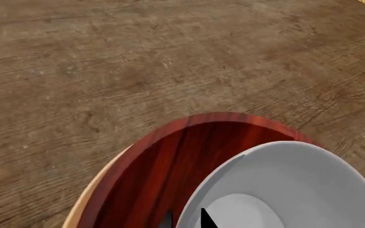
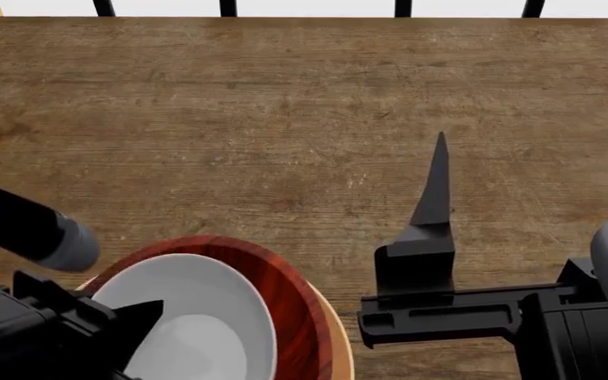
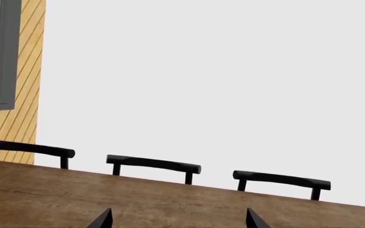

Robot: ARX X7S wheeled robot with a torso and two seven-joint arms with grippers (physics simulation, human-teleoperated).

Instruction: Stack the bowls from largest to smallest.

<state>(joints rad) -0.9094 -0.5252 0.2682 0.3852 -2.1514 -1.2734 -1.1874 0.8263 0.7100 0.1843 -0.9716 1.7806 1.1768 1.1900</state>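
Nearest me, at the tabletop's (image 2: 283, 119) near edge towards its left corner, the white bowl (image 2: 193, 317) sits inside the dark-red bowl (image 2: 295, 313), which rests in the tan-orange bowl (image 2: 338, 340); only a sliver of that largest rim shows. My left fingers (image 2: 124, 321) reach over the white bowl's rim, but I cannot tell whether they are clamped on it or let go. My right fingers (image 2: 531, 174) hang spread apart with nothing between them, further out over bare wood to the right.

The stack looks built, so the danger I judge is in leaving: if my left fingers catch the white rim as they lift, they could tip it or drag the nest off the near edge.

My left wrist view shows the white bowl sitting off-centre in the red one. The head and right wrist views show the chairs (image 3: 154, 166) along the far edge.
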